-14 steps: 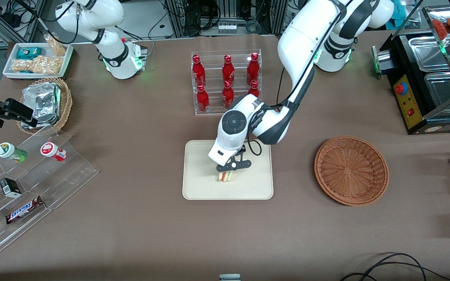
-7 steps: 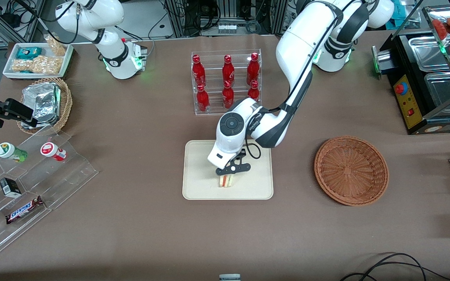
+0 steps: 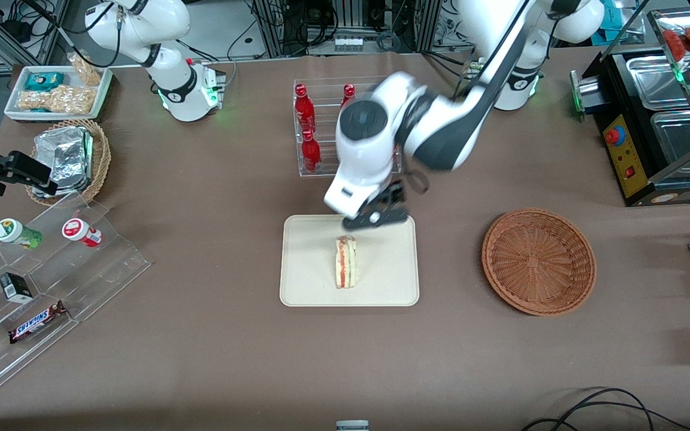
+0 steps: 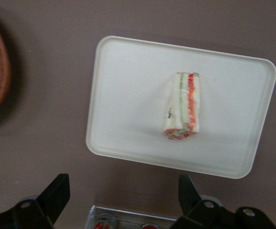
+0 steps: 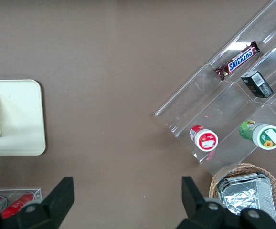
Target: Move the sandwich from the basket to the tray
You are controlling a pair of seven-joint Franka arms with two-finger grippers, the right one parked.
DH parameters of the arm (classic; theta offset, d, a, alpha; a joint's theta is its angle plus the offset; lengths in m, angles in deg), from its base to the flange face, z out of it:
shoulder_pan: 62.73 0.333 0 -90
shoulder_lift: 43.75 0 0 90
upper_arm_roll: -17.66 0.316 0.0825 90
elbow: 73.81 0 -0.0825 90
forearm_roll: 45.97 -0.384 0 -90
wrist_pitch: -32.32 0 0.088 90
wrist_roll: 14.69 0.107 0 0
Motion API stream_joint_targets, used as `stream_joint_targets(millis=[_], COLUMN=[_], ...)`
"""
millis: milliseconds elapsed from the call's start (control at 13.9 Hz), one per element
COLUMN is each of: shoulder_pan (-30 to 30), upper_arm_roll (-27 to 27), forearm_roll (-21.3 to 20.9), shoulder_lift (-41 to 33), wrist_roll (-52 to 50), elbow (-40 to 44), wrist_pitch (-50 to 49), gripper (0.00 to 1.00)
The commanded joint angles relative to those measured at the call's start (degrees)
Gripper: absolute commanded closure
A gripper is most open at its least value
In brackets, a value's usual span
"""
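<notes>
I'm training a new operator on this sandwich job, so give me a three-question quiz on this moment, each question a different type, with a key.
1. True or false: the sandwich lies on the tray.
2. Multiple choice: the tool is
A. shut on the sandwich
B. open, above the tray edge nearest the bottle rack
C. inside the basket
3. Short answer: what does the basket hold?

Key
1. True. It rests near the tray's middle, filling layers showing.
2. B. In the left wrist view both fingers stand apart with nothing between them.
3. Nothing is visible in it.
</notes>
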Motion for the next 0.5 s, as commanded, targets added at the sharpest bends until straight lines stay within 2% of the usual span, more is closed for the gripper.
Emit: stream_joint_targets(millis=[0,216,432], shoulder_pan=[1.0,5.8,11.4], upper_arm_roll=[1.6,2.4,2.4], forearm_roll=[-2.3,-2.2,-2.0], shoulder_lift=[-2.7,-5.3,-10.7], wrist_roll=[-5.2,-4.0,3.8], elbow=[-3.6,-5.6,-12.1], wrist_pitch=[-4.3,-6.0,-6.0], gripper=[0.0,0.0,0.0])
